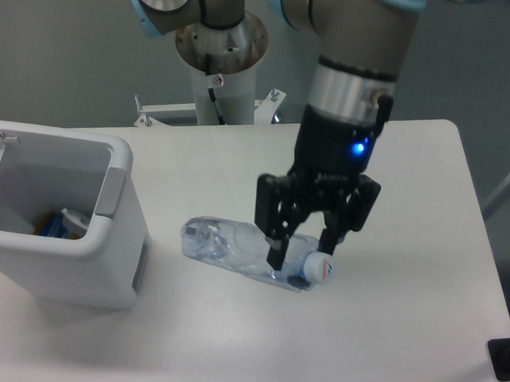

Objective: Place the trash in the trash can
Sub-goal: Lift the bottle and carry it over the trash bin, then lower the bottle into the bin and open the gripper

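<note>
My black claw (302,249) is pinching the neck end of a crushed, see-through plastic bottle (236,247) with a white cap (318,266), and the bottle stretches out to the side above the smooth white bench (402,288). The bottle's far end is lifted well clear of the bench. The trash can (61,226), a white boxy plastic bin with round corners and a grey panel (110,191), stands well apart by the picture's edge, partly cut off, with some small blurry things inside (61,224).
</note>
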{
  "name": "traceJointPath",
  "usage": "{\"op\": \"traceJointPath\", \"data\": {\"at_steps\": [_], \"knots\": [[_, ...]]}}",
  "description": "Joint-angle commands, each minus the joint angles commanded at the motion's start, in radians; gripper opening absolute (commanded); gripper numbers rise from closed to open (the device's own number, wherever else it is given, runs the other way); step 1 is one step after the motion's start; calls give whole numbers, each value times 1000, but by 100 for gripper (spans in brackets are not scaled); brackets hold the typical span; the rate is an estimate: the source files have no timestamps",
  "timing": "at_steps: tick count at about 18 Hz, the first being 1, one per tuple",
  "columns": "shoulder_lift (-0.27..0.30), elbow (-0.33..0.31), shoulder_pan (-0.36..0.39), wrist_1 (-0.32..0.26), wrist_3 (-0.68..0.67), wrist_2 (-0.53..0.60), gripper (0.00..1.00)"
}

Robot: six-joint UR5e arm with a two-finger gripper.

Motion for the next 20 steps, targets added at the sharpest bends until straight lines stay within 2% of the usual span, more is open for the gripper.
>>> {"op": "traceJointPath", "data": {"at_steps": [5,11,20], "knots": [[40,-6,-35,0,-45,-126,48],[74,-63,-152,2,-31,-126,48],[121,-204,-199,11,28,-118,48]]}}
